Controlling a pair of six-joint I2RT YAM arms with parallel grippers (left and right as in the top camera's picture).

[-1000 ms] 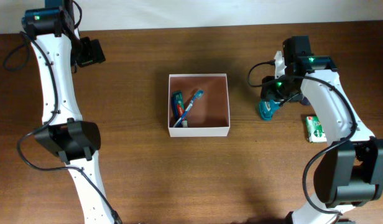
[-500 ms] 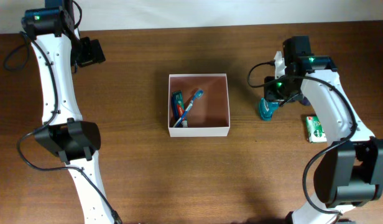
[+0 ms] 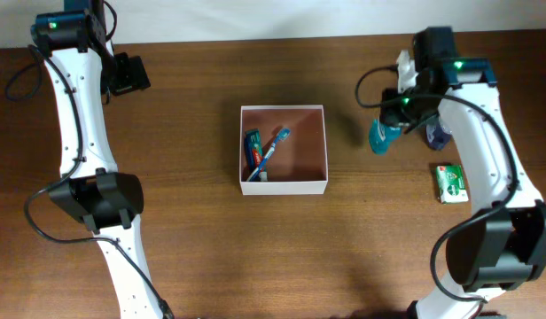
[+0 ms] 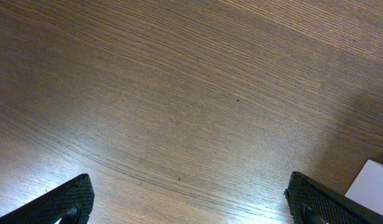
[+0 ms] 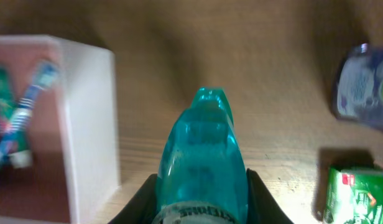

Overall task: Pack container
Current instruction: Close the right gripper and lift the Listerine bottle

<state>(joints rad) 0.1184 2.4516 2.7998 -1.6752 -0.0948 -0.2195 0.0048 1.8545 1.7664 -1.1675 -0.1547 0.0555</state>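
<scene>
Pinches a teal bottle (image 5: 204, 149) in the right gripper (image 5: 203, 202), seemingly clear of the table (image 3: 184, 248), just right of the container (image 3: 284, 186) at mid-table with toothbrush (image 3: 275, 146) and tube (image 3: 253, 146) inside, and hangs the left gripper (image 4: 191, 202) spread wide over bare wood, well apart.
</scene>
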